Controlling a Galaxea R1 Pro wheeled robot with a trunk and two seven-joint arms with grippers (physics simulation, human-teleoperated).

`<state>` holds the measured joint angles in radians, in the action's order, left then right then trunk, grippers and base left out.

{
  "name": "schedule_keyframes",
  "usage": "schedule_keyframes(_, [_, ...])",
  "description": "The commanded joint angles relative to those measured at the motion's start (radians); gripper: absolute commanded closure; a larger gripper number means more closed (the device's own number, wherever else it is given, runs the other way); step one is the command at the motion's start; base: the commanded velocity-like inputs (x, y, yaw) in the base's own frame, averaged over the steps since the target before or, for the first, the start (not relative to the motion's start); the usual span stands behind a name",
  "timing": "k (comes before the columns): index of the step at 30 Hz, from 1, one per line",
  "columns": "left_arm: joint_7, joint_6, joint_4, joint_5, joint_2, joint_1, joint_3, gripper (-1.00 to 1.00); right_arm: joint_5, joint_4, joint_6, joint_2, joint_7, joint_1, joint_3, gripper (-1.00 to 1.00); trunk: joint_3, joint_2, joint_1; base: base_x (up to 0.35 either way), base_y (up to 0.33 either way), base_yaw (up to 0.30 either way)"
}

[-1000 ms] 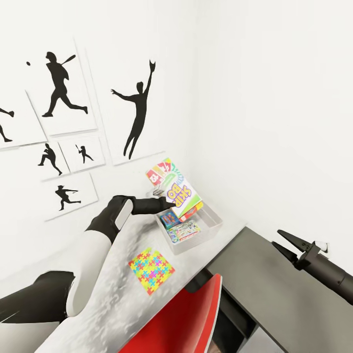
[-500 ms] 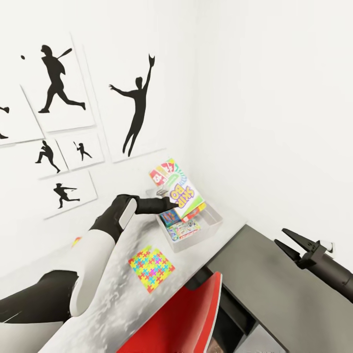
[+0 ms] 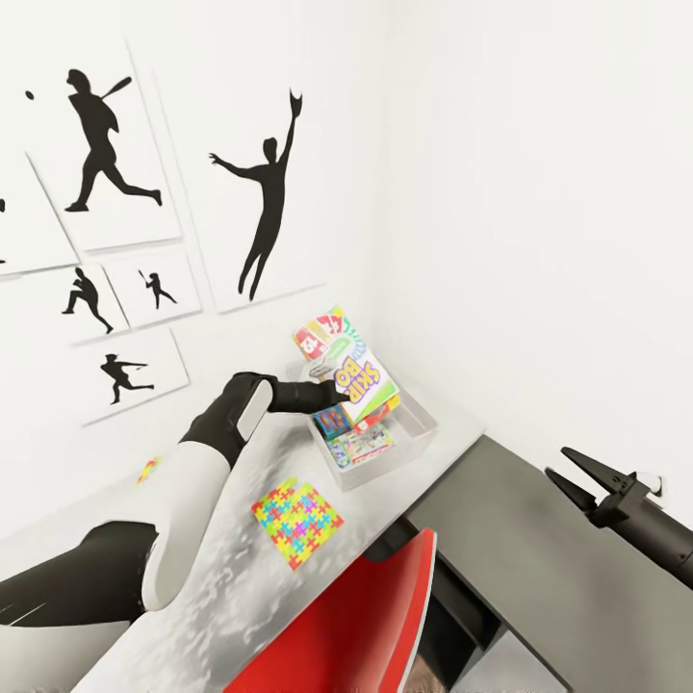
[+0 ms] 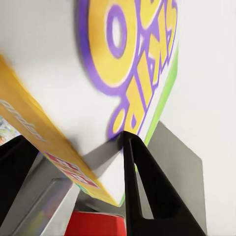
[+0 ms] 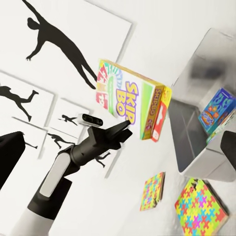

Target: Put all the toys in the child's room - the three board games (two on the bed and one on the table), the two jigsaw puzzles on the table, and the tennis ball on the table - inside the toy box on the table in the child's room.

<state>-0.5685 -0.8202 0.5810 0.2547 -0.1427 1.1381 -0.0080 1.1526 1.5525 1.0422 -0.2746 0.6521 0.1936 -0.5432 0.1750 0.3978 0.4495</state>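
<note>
The left gripper (image 3: 334, 390) is pinching a big Skip-Bo game box (image 3: 348, 371) by its lower edge and holding it up over the toy box (image 3: 423, 430). The box leans a little and sits just above the back left part of the bin. In the left wrist view the two black fingers (image 4: 140, 187) squeeze the Skip-Bo game box (image 4: 98, 88) from both sides. A second ago the game and the arm were in about the same spot as now. I think the drop into the bin comes next. Inside the toy box lie two smaller board games (image 3: 358, 438), flat on the bottom. So this one looks like the third game. One jigsaw puzzle (image 3: 296, 512) lies flat on the table (image 3: 226, 597) at about 7 o'clock from the bin, near it but not touching. A small bright bit at 9 o'clock on the table, by the wall, may be the second puzzle (image 3: 147, 470), but it is too small to be sure. The tennis ball I cannot find. The right gripper (image 3: 576, 476) hangs over the dark cabinet (image 3: 520, 549) at 4 o'clock, fingers spread apart and holding nothing. A red chair (image 3: 356, 626) stands at 6 o'clock.
</note>
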Motion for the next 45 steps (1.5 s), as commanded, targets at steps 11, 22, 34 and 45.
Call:
schedule_keyframes(11, [0.003,-0.014,-0.004,0.003,-0.007,0.042,0.0,1.0,-0.005,0.0,0.005,0.0,0.006,0.001,-0.001,-1.0,0.02,0.002,0.001,0.0,0.0,0.0])
schedule_keyframes(22, [0.041,-0.013,-0.011,0.002,-0.016,0.043,-0.003,1.0,-0.006,0.0,0.005,0.0,0.01,0.001,-0.005,-1.0,0.038,0.002,0.001,0.0,0.0,0.0])
schedule_keyframes(34, [0.125,-0.063,-0.012,0.011,-0.023,0.044,-0.002,1.0,-0.007,-0.002,0.005,0.0,0.048,-0.002,-0.029,-1.0,0.058,0.002,0.001,0.0,0.0,0.0])
schedule_keyframes(45, [0.131,-0.133,-0.009,0.016,-0.028,0.101,0.002,1.0,-0.006,-0.002,0.005,0.0,0.049,-0.005,-0.044,-1.0,0.076,0.002,0.001,0.0,0.0,0.0])
